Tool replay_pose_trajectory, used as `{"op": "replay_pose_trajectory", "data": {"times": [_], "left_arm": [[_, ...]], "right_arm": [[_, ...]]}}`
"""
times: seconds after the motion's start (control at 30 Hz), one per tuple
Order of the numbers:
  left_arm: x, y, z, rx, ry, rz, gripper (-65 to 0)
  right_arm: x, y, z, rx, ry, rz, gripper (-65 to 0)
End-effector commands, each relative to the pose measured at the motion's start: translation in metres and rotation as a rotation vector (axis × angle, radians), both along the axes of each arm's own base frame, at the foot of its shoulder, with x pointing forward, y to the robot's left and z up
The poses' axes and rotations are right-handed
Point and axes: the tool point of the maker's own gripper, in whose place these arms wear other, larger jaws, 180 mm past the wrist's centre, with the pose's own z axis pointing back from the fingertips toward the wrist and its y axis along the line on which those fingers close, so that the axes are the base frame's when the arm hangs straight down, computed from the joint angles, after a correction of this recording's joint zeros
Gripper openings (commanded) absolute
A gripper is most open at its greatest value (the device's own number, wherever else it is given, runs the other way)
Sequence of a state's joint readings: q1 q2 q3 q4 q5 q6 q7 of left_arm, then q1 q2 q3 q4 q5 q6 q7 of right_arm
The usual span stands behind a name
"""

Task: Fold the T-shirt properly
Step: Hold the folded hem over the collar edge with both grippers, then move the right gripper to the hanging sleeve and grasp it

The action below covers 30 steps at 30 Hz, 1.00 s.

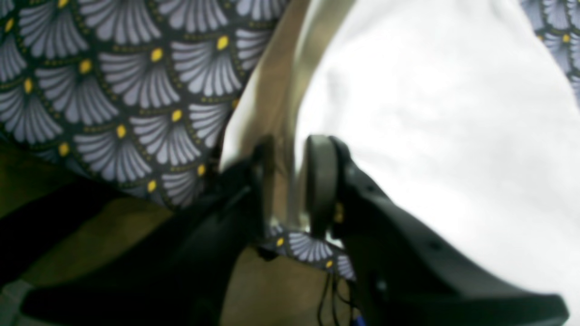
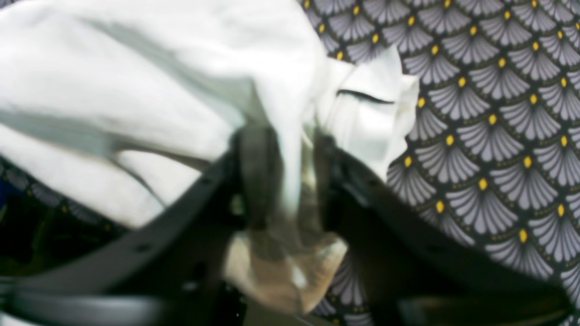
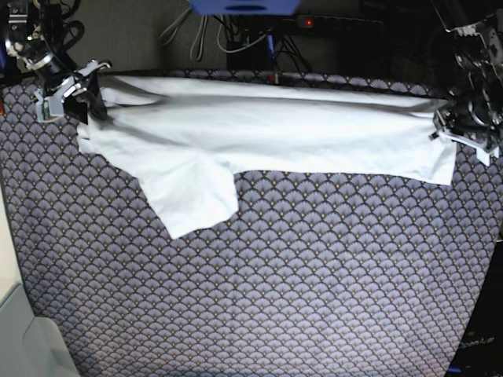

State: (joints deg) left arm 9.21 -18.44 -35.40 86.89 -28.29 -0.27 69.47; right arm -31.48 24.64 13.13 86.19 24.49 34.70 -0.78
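From my base view, the T-shirt lies across the upper part of the fan-patterned surface, stretched in a long, low band from about 10 o'clock to 2 o'clock. Near its 10 o'clock end, a broad flap of the white cloth drops toward 6 o'clock and lies flat, its lower edge slanting. At the other end, a short piece of cloth hangs down below my left pincer.

My left pincer is at the 2 o'clock end. Its two tips stand apart, with a fold of the shirt running between them. In that wrist view, a shaded, tan-looking strip of cloth comes down from 12 o'clock into the gap, and the bright white spread fills the 3 o'clock side. Thin cables show past the surface's edge, between 5 and 6 o'clock.

My right pincer is at the 10 o'clock end, its tips apart too, on either side of bunched cloth. Creases fan out toward 10 o'clock in its wrist view, and a crumpled corner with a thin dark line sits between 1 and 2 o'clock. Both sets of tips look blurred to me.
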Motion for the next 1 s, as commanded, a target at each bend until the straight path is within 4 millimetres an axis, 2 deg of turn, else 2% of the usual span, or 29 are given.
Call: {"op": "replay_pose_trajectory", "data": {"times": [0.0,0.13,0.27,0.53,0.63,0.73,0.87,0.97], "left_arm": [[0.007,0.003,0.009,0.019,-0.022,-0.018,-50.8],[0.007,0.001,0.007,0.015,-0.016,-0.022,-50.8],[0.014,0.002,0.011,0.018,-0.026,-0.023,-50.7],[0.016,0.008,0.016,0.030,-0.031,-0.026,-50.7],[0.016,0.008,0.016,0.030,-0.031,-0.026,-50.6],[0.016,0.008,0.016,0.030,-0.031,-0.026,-49.8],[0.013,0.008,0.014,0.030,-0.024,-0.026,-35.0],[0.013,0.008,0.014,0.031,-0.023,-0.026,-23.0]], "right_arm": [[0.004,-0.006,0.010,0.000,-0.033,-0.008,-40.6],[0.003,-0.006,0.009,0.000,-0.029,-0.010,-30.9],[0.001,-0.010,0.009,-0.006,-0.026,-0.014,-29.0],[0.008,-0.066,0.035,-0.092,-0.093,-0.139,-28.9],[0.013,-0.077,0.044,-0.116,-0.115,-0.151,-28.5],[0.021,-0.082,0.053,-0.141,-0.135,-0.129,-25.1],[0.037,-0.077,0.062,-0.135,-0.174,-0.118,-22.7],[0.064,-0.036,0.065,-0.087,-0.212,-0.008,-22.3]]}}
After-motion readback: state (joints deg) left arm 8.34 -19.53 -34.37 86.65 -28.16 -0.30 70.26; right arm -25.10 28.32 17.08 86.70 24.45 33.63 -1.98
